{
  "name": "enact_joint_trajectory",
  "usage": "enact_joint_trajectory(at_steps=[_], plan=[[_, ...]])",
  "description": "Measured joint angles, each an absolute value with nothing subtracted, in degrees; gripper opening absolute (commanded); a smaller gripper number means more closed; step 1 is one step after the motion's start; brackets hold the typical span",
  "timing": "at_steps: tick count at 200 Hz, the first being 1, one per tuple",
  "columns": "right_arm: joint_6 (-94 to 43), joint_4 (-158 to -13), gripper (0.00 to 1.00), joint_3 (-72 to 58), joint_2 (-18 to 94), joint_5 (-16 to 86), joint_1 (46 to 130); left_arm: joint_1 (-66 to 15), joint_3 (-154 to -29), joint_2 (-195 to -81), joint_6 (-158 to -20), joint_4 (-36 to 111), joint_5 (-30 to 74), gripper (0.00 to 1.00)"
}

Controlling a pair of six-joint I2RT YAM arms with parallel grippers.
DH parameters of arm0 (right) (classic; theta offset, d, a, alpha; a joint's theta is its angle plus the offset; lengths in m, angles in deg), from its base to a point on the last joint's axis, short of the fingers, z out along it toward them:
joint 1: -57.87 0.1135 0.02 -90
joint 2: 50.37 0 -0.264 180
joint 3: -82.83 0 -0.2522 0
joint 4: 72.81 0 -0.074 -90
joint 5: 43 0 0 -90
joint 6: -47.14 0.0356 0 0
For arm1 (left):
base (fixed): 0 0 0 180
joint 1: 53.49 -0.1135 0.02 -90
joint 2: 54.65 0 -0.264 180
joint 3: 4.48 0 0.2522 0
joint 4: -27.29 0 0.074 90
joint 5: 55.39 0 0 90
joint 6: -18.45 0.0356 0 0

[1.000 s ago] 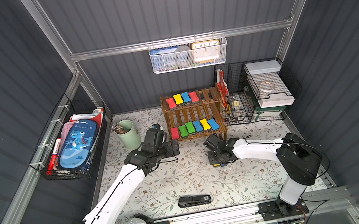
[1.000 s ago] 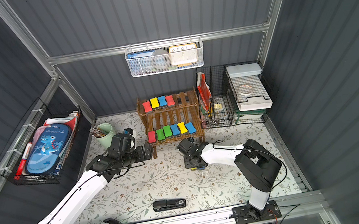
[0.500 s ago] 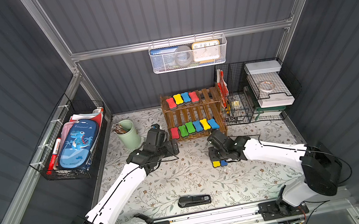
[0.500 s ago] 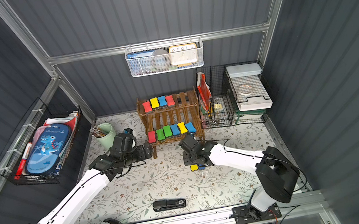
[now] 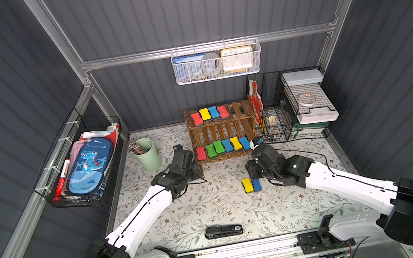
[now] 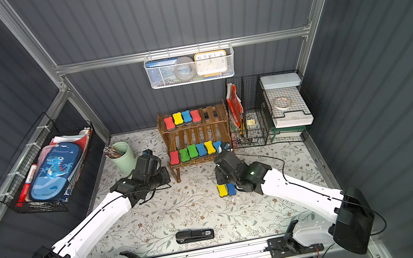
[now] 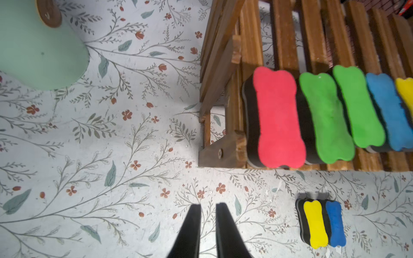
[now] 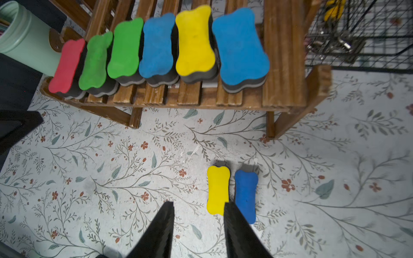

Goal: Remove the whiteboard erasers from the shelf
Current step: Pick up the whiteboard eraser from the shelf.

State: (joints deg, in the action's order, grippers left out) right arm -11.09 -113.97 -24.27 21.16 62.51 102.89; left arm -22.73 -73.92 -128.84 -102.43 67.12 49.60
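The small two-tier shelf (image 5: 240, 109) of dark brown wooden slats stands at the back of the floral-patterned worktop (image 5: 212, 207). Four bone-shaped foam whiteboard erasers (image 5: 205, 114), red, yellow, blue and red, line the shelf's upper tier. Six more erasers (image 5: 218, 146), red, green, green, blue, yellow and blue, sit packed side by side on its lower tier. A yellow eraser (image 5: 247, 185) and a blue eraser (image 5: 256, 185) lie off the shelf, side by side on the worktop in front of its blue-eraser end. The left gripper (image 7: 207, 204) hangs over the worktop just in front of the shelf's red-eraser corner, jaws drawn nearly together with nothing between them. The right gripper (image 8: 199, 203) hovers in front of the shelf beside the yellow and blue pair, jaws moderately apart and empty. A black stapler (image 5: 223, 230) lies well in front of the shelf.
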Motion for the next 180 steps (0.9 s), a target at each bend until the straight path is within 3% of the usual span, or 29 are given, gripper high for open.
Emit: enact_joint_trajectory(at_steps=[91,157,180], plan=[[-17.6,-115.6,0.42,-11.0,17.6,64.2,91.7,-25.8,-73.8,-136.4,-105.5,59.9,48.7,0.00],[-19.5,-118.2,0.45,6.3,33.0,58.5,87.5,-28.4,-73.5,-137.7,-107.2,56.6,45.2,0.00],[-20.7,-119.5,0.48,14.7,40.4,57.2,86.8,-28.8,-73.4,-137.9,-107.9,56.6,44.4,0.11]])
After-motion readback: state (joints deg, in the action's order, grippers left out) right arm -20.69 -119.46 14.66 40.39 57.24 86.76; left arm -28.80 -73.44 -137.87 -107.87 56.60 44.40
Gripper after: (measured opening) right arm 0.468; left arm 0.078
